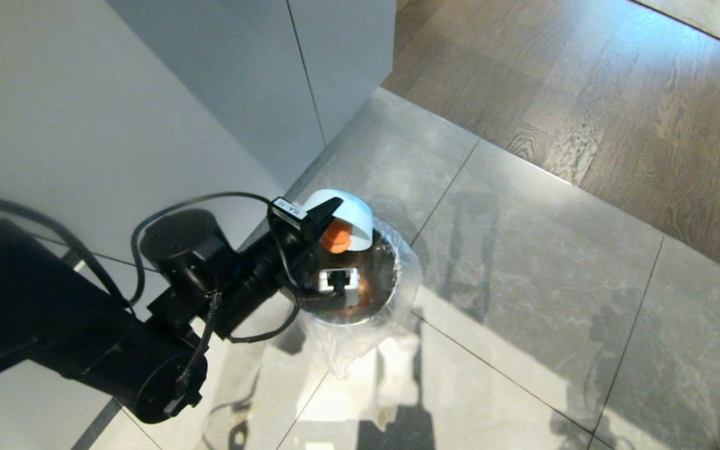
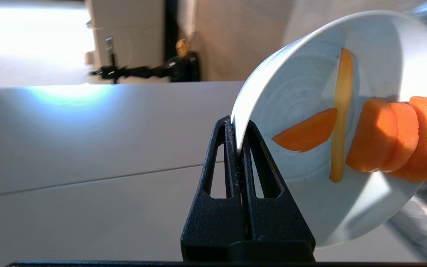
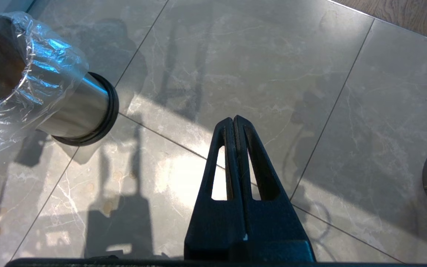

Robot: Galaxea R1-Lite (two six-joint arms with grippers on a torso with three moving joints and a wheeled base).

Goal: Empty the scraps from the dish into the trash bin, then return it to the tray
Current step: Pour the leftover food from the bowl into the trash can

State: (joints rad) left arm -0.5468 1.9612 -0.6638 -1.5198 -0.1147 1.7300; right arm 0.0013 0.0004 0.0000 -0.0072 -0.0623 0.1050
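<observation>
Left gripper [image 2: 240, 148] jaws pinch the smooth tilted dish [image 2: 347, 122] rim; right gripper [image 3: 234, 148] jaws pressed together.

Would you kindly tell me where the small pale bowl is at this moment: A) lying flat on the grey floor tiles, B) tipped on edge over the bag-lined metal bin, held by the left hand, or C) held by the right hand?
B: the left hand pinches the rim of the small pale blue-white bowl, tilted over the shiny metal bin, orange chunks still inside.

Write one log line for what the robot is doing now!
left gripper: shut on dish rim | dish: tipped over trash bin | scraps: sliding out | right gripper: shut, idle
</observation>
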